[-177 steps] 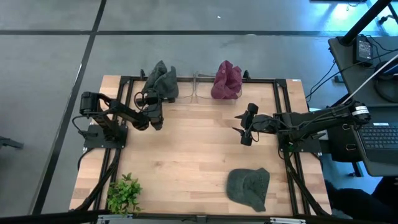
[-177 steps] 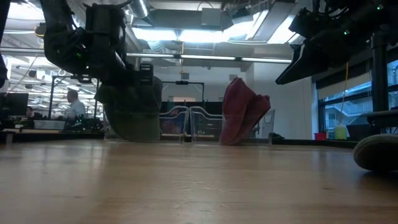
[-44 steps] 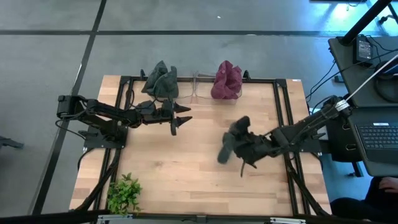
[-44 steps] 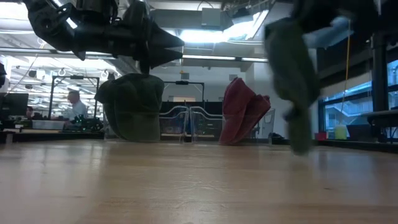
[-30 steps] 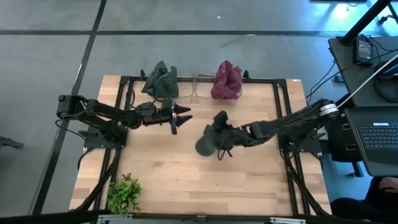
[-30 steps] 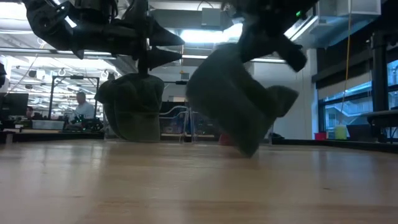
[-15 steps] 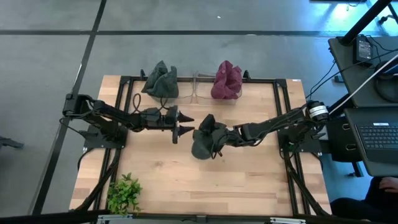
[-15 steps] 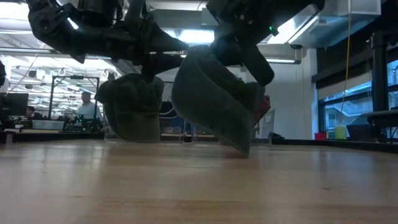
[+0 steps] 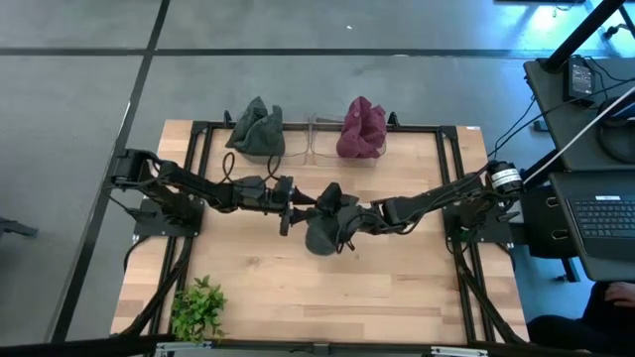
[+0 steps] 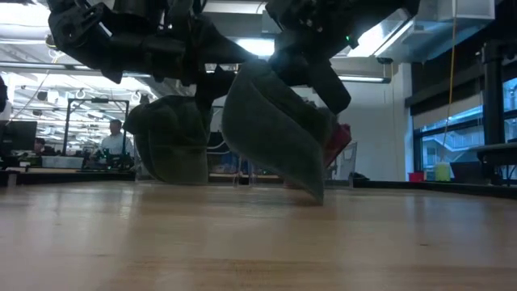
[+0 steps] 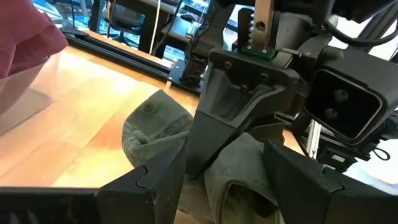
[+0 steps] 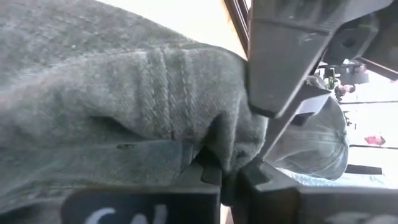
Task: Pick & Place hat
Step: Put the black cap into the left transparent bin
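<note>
Right gripper (image 9: 349, 220) fingers clamped on grey hat (image 9: 324, 226); left gripper (image 9: 295, 205) fingers spread wide, straddling hat.

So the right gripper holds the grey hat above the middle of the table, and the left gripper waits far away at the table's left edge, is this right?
Not quite. The right gripper does hold the grey hat above the middle of the table, but the left gripper is not far away: the high view shows it right at the hat, fingers open, and the left wrist view shows the hat just ahead of its fingers.
</note>
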### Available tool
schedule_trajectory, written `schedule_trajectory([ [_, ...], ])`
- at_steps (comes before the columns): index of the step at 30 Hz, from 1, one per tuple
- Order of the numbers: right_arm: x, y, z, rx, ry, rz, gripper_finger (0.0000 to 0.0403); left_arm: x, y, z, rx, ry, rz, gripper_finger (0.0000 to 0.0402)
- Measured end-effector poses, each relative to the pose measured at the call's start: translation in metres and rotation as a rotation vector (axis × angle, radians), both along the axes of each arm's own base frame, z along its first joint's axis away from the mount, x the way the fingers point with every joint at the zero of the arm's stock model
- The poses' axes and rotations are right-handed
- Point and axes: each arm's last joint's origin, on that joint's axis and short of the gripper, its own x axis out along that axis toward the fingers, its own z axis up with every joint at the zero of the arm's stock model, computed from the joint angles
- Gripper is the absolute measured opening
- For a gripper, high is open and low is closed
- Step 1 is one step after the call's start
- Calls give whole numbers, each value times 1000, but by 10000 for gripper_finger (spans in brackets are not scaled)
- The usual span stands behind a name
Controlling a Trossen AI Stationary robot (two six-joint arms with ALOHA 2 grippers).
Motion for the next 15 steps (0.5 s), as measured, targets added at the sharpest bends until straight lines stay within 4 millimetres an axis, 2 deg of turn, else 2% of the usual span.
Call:
schedule_trajectory([
  [8, 0, 0, 0, 5, 0, 5, 6, 0, -2, 0, -8, 2, -85, 199],
  [15, 0, 0, 0, 20, -6, -4, 6, 0, -2, -1, 26, 3, -88, 119],
])
